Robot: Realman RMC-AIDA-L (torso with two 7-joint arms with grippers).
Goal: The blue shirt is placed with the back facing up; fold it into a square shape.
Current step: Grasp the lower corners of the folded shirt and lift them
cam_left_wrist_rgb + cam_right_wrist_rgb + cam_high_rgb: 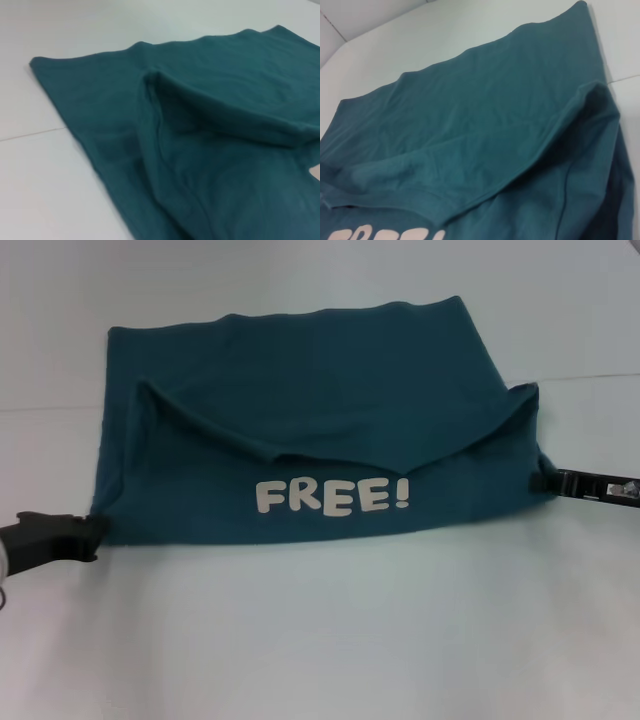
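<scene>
Lying on the white desk (320, 640), the blue shirt (320, 390) sits mid-scene, part-folded. Near edge runs roughly straight between the two claws. White "FREE!" lettering (332, 496) faces up on the near band, just behind that edge.

Left claw (92, 535) is at the shirt's near-left corner, touching the fabric; corner cloth bunches right at its tip. Can't tell whether it's clamped on the cloth or just resting against it. Right claw (540, 480) is at the near-right corner, tip against the hem; this one is clamped on the cloth.

Behind the lettering, a folded flap droops in a shallow V, its lowest point just above "FREE!", its upper ends rising towards both side edges. Left side shows a raised crease; right side stands up in a small peak near the right claw.

Far part of the shirt lies flat, plain teal, far hem slightly wavy. Left wrist view shows the far-left corner (37, 62) flat on the desk. Right wrist view shows the flap's fold line (530, 165) and the tops of the letters.
</scene>
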